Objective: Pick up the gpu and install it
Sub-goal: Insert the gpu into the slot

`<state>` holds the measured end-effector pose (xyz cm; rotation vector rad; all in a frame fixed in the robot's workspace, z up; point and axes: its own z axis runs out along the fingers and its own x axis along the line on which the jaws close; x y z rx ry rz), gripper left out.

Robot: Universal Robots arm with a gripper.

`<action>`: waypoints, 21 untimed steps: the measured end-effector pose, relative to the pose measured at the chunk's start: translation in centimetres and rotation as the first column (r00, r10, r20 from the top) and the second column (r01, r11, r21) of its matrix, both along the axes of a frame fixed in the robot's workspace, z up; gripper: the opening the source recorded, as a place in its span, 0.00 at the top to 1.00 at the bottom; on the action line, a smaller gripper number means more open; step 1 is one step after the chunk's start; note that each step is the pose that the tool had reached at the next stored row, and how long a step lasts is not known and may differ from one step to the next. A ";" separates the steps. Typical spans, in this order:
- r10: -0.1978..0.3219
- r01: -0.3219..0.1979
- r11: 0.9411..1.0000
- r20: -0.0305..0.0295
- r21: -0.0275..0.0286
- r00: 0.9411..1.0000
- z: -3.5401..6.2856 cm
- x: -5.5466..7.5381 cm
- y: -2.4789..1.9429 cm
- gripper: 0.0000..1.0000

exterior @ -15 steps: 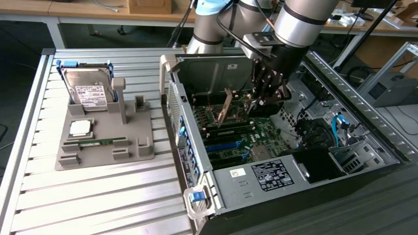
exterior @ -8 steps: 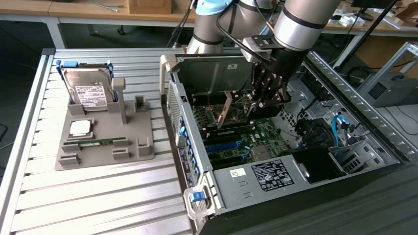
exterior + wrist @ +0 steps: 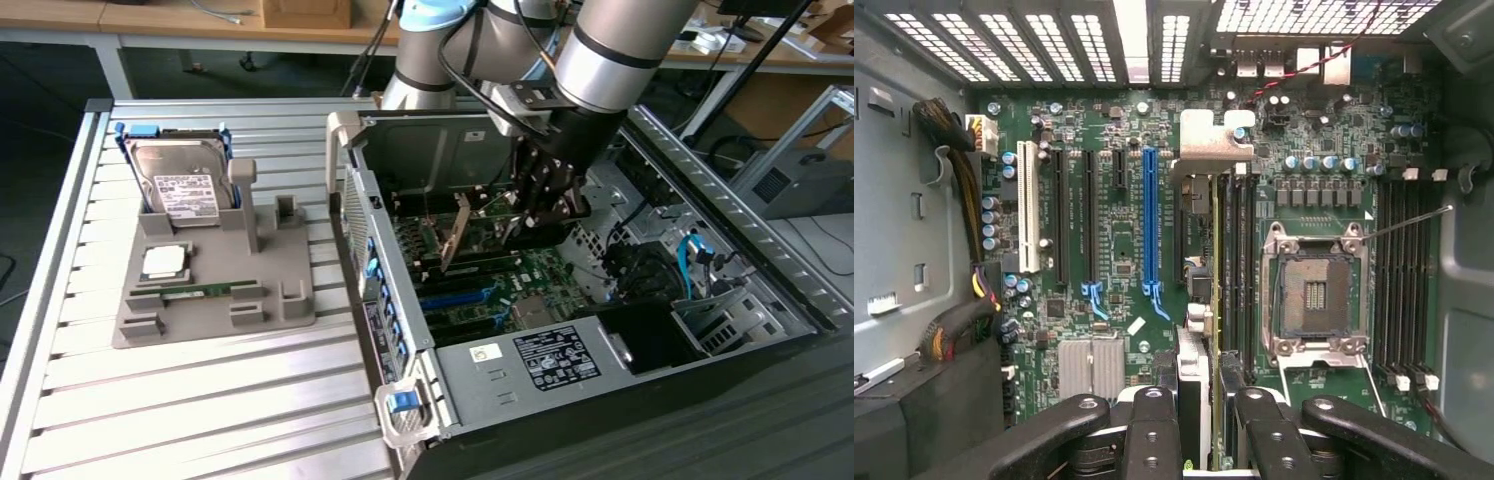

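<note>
— Gripper [image 3: 1199,420] first: what is it doing?

— Its dark fingers [image 3: 1152,430] are clenched on the gpu [image 3: 1194,300], one pair on each side of the card's upper edge. From the wrist view the card runs straight away from between them, seen edge-on.

— And from outside the arm?

— In the exterior view the gripper [image 3: 545,205] hangs down inside the open computer case [image 3: 747,270], and the gpu [image 3: 458,235] shows as a thin tan-edged board standing upright, just to the exterior view's left of the fingers and low over the motherboard [image 3: 534,285].

— Is the card seated in a slot?

— I cannot tell. In the wrist view it stands over the motherboard [image 3: 1124,240], between the blue expansion slot [image 3: 1149,220] and the memory slots [image 3: 1239,260], with its silver end bracket [image 3: 1209,135] at the far end toward the case's rear vents [image 3: 1104,35]. Whether its lower edge touches the board is hidden.

— What lies beyond the card?

— An empty processor socket [image 3: 1316,290] sits past the memory slots, and a white slot [image 3: 1029,205] lies on the other side of the blue one.

— Anything outside the case?

— Toward the exterior view's left, well apart from the gripper, a grey parts holder [image 3: 214,300] rests on the slatted metal table [image 3: 200,400]. A silver hard drive [image 3: 180,185] leans upright at its far end, and a slim green memory stick [image 3: 200,290] lies flat nearer the front.
</note>
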<state>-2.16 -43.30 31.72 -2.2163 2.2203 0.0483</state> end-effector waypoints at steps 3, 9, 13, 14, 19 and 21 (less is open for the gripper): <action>0.000 0.000 1.000 0.000 0.000 1.000 -0.05 0.0 -0.04 0.73; 0.000 0.000 1.000 0.000 0.000 1.000 -0.19 0.0 -0.16 0.73; 0.000 0.000 1.000 0.000 0.000 1.000 -0.27 0.0 -0.21 0.73; 0.000 0.000 1.000 0.000 0.000 1.000 -0.29 0.0 -0.23 0.73; 0.000 0.000 1.000 0.000 0.000 1.000 -0.42 0.0 -0.31 0.73; 0.000 0.000 1.000 0.000 0.000 1.000 -0.48 0.0 -0.35 0.73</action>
